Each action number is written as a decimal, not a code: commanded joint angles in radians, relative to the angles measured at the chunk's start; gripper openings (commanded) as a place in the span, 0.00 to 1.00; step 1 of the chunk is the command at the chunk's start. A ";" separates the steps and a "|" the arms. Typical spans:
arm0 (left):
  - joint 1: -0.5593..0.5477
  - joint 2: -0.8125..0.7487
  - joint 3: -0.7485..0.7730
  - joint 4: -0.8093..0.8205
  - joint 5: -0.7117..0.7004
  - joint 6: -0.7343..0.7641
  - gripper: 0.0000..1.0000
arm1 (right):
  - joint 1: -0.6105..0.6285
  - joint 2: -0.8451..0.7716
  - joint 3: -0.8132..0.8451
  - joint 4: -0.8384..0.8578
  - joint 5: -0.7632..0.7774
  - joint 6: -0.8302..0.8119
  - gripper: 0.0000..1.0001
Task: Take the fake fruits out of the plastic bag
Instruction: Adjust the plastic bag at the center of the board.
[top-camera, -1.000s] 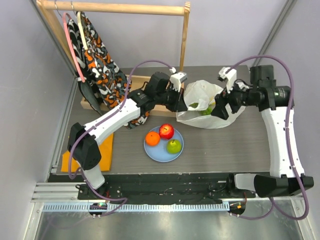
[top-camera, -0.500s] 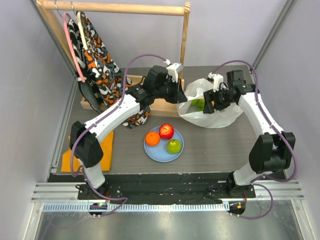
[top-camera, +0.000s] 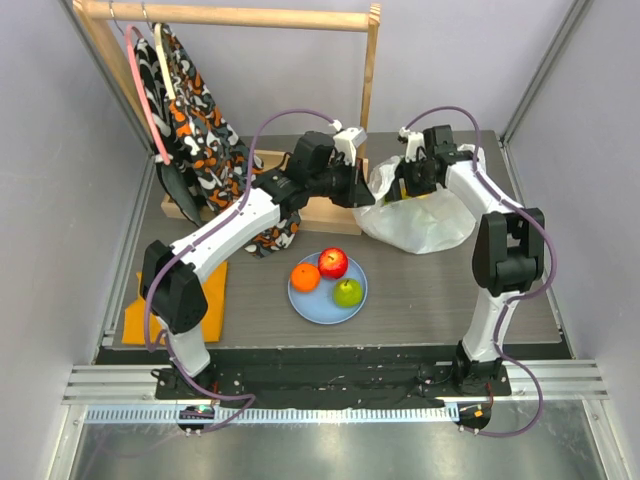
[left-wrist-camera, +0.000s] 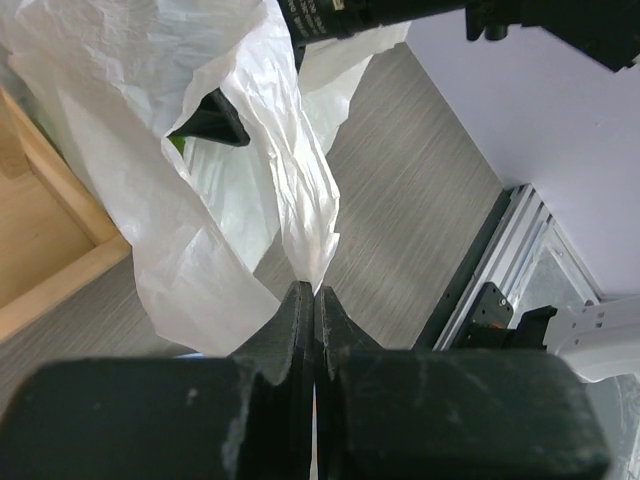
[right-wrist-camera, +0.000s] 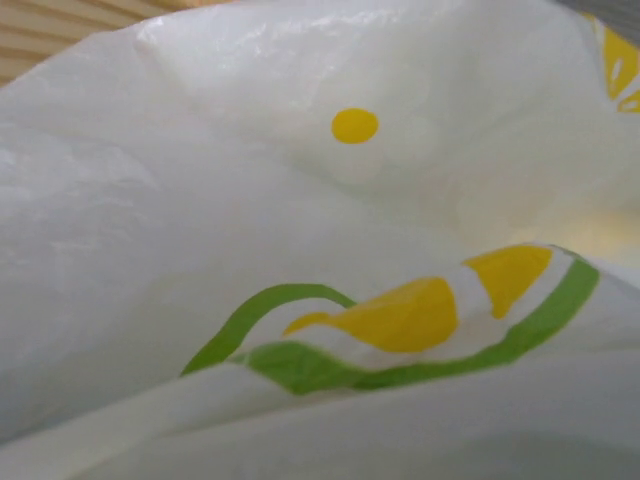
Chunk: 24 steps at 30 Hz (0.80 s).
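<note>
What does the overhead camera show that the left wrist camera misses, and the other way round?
Only the overhead view shows the blue plate holding an orange, a red apple and a green apple, and the garment rack. Only the left wrist view shows, close up, the left gripper shut on an edge of the plastic bag. Both show the plastic bag and the grey table.

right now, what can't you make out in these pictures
Small glossy plastic fruits inside the crinkly white translucent plastic bag: in the top view the film covers them; the left wrist view shows only a green sliver.
</note>
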 joint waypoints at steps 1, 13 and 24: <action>0.003 -0.003 -0.005 0.021 0.021 0.038 0.00 | 0.002 -0.047 0.128 -0.064 -0.010 -0.032 0.79; 0.004 -0.026 -0.013 0.001 0.008 0.061 0.00 | 0.002 -0.573 -0.543 -0.273 0.080 -0.129 0.81; 0.004 -0.034 -0.042 0.013 0.022 0.056 0.00 | -0.003 -0.414 -0.252 -0.183 0.040 -0.139 0.82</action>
